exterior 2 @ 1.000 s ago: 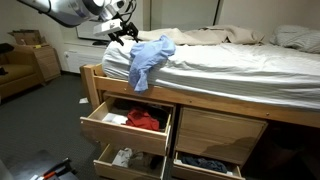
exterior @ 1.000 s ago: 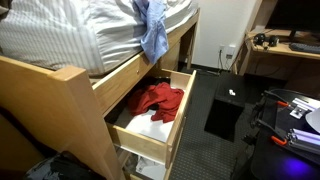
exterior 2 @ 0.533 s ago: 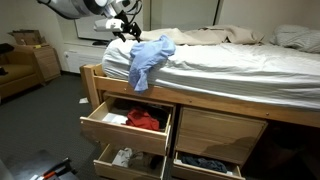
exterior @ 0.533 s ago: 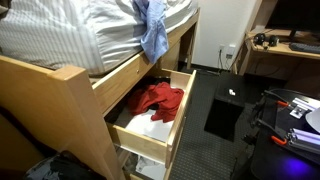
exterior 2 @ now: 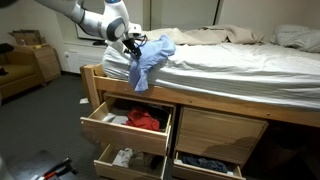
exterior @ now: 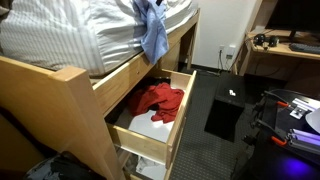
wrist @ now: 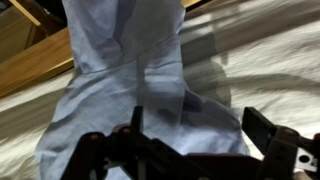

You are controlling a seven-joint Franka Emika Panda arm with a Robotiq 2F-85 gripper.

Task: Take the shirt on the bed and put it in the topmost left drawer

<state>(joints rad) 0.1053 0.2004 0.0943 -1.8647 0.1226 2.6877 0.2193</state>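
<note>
Pincer (wrist: 195, 118) above rumpled pale-blue shirt (exterior 2: 148, 58).

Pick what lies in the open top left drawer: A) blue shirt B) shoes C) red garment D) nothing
C: a red garment lies in the drawer, while the blue shirt hangs off the bed.

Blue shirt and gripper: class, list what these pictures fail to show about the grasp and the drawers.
- Grip on the blue shirt: the gripper is too small in an exterior view; the fingers are dark and blurred in the wrist view.
- Contents of the lower drawer: too small and cut by the bottom edge in an exterior view.
</note>
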